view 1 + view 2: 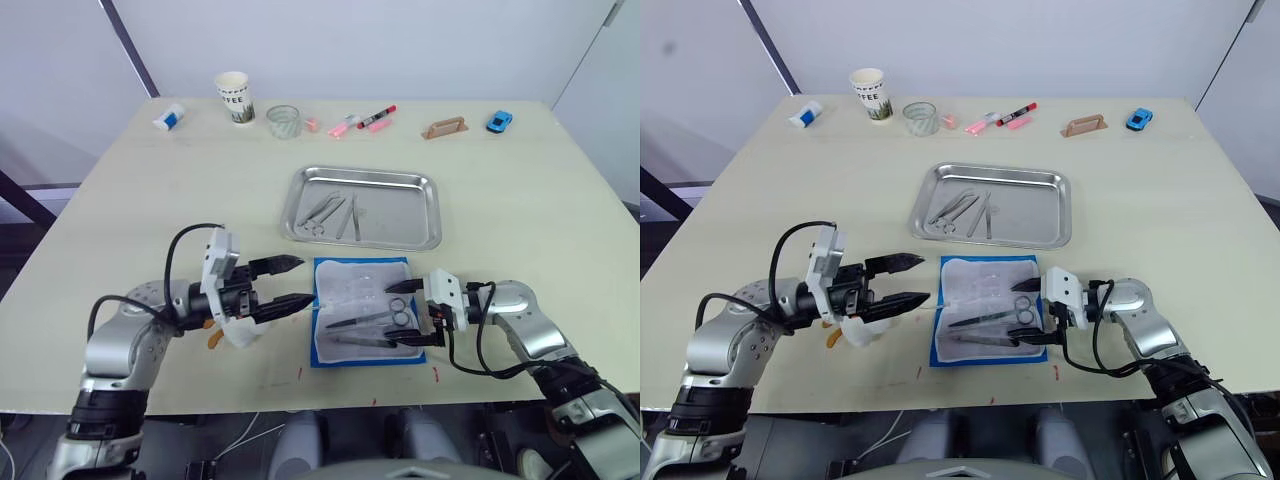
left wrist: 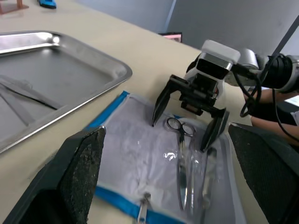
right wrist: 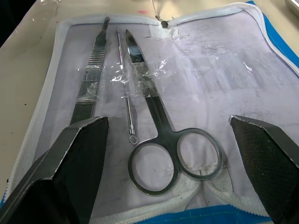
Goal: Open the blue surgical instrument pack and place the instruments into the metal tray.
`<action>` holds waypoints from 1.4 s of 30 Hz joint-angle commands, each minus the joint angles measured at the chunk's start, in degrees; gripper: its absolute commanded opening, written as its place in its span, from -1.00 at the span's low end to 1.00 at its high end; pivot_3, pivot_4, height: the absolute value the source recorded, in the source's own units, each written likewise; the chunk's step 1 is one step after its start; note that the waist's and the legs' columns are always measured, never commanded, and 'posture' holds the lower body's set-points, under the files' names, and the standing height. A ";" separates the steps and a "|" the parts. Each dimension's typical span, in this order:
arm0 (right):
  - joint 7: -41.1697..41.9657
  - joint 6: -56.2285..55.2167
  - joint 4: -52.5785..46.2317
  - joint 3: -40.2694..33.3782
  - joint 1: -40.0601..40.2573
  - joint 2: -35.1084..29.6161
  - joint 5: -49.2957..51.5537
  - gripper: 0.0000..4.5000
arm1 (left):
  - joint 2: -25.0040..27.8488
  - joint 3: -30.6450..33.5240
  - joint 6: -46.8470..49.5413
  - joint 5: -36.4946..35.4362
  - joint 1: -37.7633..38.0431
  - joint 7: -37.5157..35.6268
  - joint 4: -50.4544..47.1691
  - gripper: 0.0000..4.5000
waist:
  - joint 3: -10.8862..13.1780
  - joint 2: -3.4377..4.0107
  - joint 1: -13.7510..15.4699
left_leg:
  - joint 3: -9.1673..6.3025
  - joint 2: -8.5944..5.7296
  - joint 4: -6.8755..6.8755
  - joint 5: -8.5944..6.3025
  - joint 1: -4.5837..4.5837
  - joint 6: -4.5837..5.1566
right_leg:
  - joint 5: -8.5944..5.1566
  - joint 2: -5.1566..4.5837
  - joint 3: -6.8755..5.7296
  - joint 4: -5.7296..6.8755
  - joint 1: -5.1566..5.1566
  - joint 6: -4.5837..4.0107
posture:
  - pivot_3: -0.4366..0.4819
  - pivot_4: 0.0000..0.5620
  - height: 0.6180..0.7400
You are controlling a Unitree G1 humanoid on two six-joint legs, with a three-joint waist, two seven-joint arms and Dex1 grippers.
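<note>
Pack (image 1: 362, 312) unzipped flat on bench (image 1: 520, 210), pale lining up, just in front of tray (image 1: 425, 215).

Three instruments left on lining: scissors (image 3: 161, 135), thin probe (image 3: 125, 88), flat ridged handle (image 3: 88, 84). A few more lying in tray's left half (image 1: 335, 212). Right pincer (image 1: 408, 315) released, fingers spread wide either side of scissor rings, touching nothing. Left pincer (image 1: 290, 283) also released, hovering just left of pack. Along far bench edge: cup (image 1: 233, 97), glass (image 1: 283, 121), markers (image 1: 362, 121), toy car (image 1: 499, 122).
</note>
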 commanded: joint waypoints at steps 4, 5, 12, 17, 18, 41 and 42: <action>-0.94 2.67 2.42 1.10 2.10 -1.49 -3.06 1.00 | 3.59 1.81 -5.55 -1.29 0.73 -8.82 4.15 0.97 | 0.01 0.02 -0.02 | 0.04 -0.03 0.00 0.00 -0.01 0.00 | -0.01 0.00 0.00 0.00 -0.03 -0.01 | -0.05 -0.47 1.00; -0.96 2.68 2.30 1.00 2.16 -1.51 -2.96 1.00 | 3.91 1.80 -7.16 -0.69 0.73 -9.90 5.18 0.97 | 0.02 0.03 -0.02 | 0.06 -0.03 0.00 0.00 -0.02 0.00 | -0.01 0.00 0.01 0.00 -0.05 -0.01 | -0.05 -0.47 1.00; -0.73 2.81 1.13 0.24 2.56 -1.48 -2.04 1.00 | 3.41 -1.43 -14.34 2.89 -0.77 -13.47 9.12 0.97 | 0.03 0.04 0.10 | 0.20 -0.04 0.00 0.00 -0.08 0.01 | -0.01 0.00 0.01 0.01 -0.09 -0.01 | -0.05 -0.47 1.00; 0.19 3.06 -0.65 -0.72 3.07 -1.66 -0.40 1.00 | 0.93 -6.07 -17.51 5.94 -5.72 -14.65 13.60 0.97 | 0.08 0.04 0.47 | 0.30 -0.10 0.03 0.00 -0.17 0.01 | -0.01 0.02 -0.01 0.02 -0.17 0.00 | -0.05 -0.47 1.00; 0.26 3.19 -1.01 -0.80 3.17 -1.76 -0.23 1.00 | 0.44 -7.14 -18.25 6.70 -6.76 -15.02 14.48 0.97 | 0.09 0.03 0.47 | 0.32 -0.10 0.04 0.00 -0.18 0.01 | 0.00 0.03 0.01 0.02 -0.19 0.00 | -0.05 -0.47 1.00; -0.70 5.94 -6.59 -2.30 4.76 -3.10 0.95 1.00 | -9.12 -18.86 -33.99 21.96 -16.60 -10.67 33.86 0.97 | 0.24 0.19 1.37 | 0.45 -0.18 0.11 0.00 -0.24 0.03 | 0.12 0.05 0.16 0.08 -0.30 0.22 | -0.05 -0.47 1.00; -0.71 5.96 -6.66 -2.31 4.79 -3.13 0.95 1.00 | -9.30 -19.09 -34.30 22.10 -16.60 -10.84 34.09 0.97 | 0.23 0.20 1.37 | 0.45 -0.18 0.11 0.00 -0.24 0.03 | 0.12 0.05 0.16 0.09 -0.30 0.22 | -0.05 -0.47 1.00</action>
